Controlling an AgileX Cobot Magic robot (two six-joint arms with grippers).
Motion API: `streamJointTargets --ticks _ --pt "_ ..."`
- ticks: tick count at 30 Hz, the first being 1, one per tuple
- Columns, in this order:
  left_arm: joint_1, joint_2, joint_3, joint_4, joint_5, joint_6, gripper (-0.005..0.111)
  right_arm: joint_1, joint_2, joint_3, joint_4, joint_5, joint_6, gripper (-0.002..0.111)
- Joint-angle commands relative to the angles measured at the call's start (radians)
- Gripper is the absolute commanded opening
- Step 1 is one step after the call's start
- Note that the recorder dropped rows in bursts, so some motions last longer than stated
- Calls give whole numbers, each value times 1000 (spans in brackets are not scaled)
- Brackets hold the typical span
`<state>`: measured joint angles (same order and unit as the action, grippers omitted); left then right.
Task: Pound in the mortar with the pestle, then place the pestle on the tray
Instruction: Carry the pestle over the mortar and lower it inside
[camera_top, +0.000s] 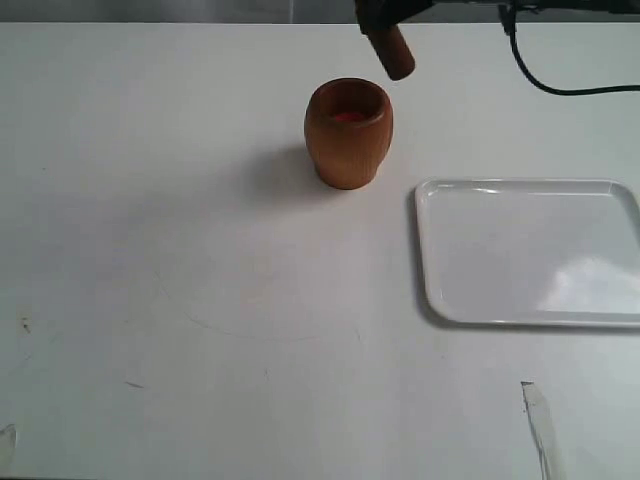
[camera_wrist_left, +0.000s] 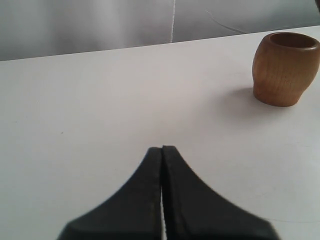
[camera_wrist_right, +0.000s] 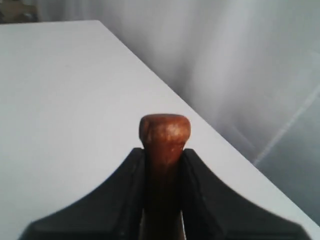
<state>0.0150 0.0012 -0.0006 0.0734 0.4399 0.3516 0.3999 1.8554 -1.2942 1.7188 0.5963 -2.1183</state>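
Observation:
The light-brown wooden mortar (camera_top: 348, 133) stands upright at the back middle of the table, its reddish inside showing; it also appears in the left wrist view (camera_wrist_left: 285, 68). The dark reddish-brown pestle (camera_top: 391, 53) hangs tilted just above and to the right of the mortar's mouth, its thick end down. My right gripper (camera_wrist_right: 163, 152) is shut on the pestle (camera_wrist_right: 164, 132), whose knob sticks out past the fingertips. The white tray (camera_top: 530, 252) lies flat at the right. My left gripper (camera_wrist_left: 162, 148) is shut with nothing in it, well away from the mortar.
A black cable (camera_top: 560, 85) loops down from the right arm at the back right. A thin pale strip (camera_top: 540, 425) lies near the table's front right edge. A grey backdrop rises behind the table.

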Motion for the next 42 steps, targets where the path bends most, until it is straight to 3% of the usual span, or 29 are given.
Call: streamJointTargets --ticks 1,6,13,16,23,26,28,33,34,36,42 --pt "-8 -1 1 -7 -3 -8 0 -2 -84 5 26 -432 30 0" --pt "-8 -1 1 -7 -3 -8 0 -2 -226 5 26 -973 -29 0" --pt "-8 -1 1 -7 -3 -8 0 -2 -291 7 26 -1416 -29 0" --pt "-8 -1 1 -7 -3 -8 0 4 -331 47 26 -1282 -20 0" --pt "-8 -1 1 -7 -3 -8 0 107 -420 202 26 -472 221 0" --pt "-8 -1 1 -7 -3 -8 0 148 -418 258 25 -292 286 0" --pt "-8 -1 1 -7 -3 -8 0 162 -418 282 -161 -279 441 0" --pt "-8 -1 1 -7 -3 -8 0 137 -418 285 -1000 -279 1238 0" --pt "-8 -1 1 -7 -3 -8 0 128 -418 285 -1097 -303 1325 0" --pt "-8 -1 1 -7 -3 -8 0 122 -420 285 -1223 -399 1423 0" --pt "-8 -1 1 -7 -3 -8 0 186 -416 292 -1223 -793 1424 0"
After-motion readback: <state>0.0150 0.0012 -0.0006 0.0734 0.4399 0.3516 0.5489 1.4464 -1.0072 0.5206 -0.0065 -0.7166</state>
